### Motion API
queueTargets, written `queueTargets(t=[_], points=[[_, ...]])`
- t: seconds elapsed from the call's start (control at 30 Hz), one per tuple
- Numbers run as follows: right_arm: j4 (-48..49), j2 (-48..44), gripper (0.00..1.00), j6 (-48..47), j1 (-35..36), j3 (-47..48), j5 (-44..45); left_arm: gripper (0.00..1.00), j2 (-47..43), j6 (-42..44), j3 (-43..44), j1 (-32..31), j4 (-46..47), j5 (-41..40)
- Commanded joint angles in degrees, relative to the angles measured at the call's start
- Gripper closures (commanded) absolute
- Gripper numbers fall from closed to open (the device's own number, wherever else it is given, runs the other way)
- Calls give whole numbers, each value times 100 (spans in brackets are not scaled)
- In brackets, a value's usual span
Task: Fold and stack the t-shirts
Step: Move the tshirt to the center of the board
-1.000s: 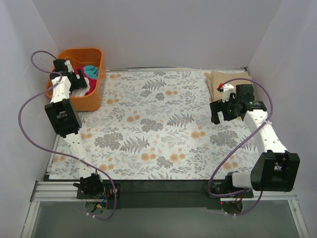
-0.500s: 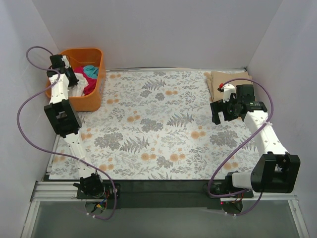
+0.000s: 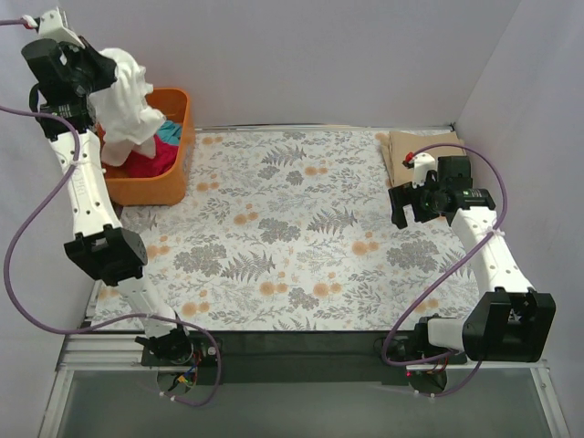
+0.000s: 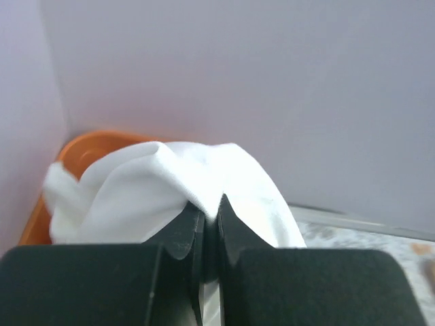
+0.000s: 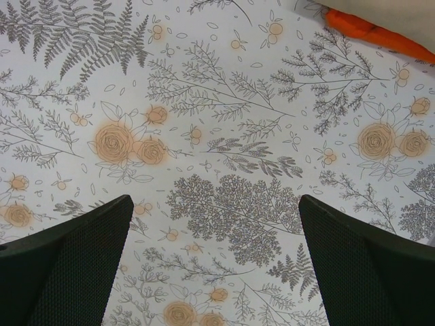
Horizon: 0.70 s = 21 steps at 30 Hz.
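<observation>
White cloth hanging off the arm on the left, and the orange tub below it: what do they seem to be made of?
The white shirt looks like soft, matte cloth, knit or woven: it droops in loose folds and bunches where the left end effector pinches it. The tub looks like rigid moulded plastic, smooth and evenly orange, with a rounded rim that keeps its shape.

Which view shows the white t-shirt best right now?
Top external: the whole bunched white t-shirt hangs from the left gripper over the orange tub. Left wrist shows only a close fold of it pinched between the shut fingers. Right wrist shows none of it, mostly the floral table covering.
</observation>
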Motion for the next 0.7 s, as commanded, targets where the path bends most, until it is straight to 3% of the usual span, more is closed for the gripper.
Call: queueTargets(t=[0.0,0.23,0.5,0.67], points=[[71,-180,2,-48,-10,229,6,100,-726,-667,247,-249,829,1423],[63,-277,2,-83,-10,370,59,100,-1885,-1002,-622,-1409,1470,2636],[-17,-330,2,-66,-18,493,41,100,-2300,-1354,-1650,-2394,1613,3975],[-52,-373,2,-74,-18,502,41,100,-2616,-1189,-3310,-2676,1464,4739]])
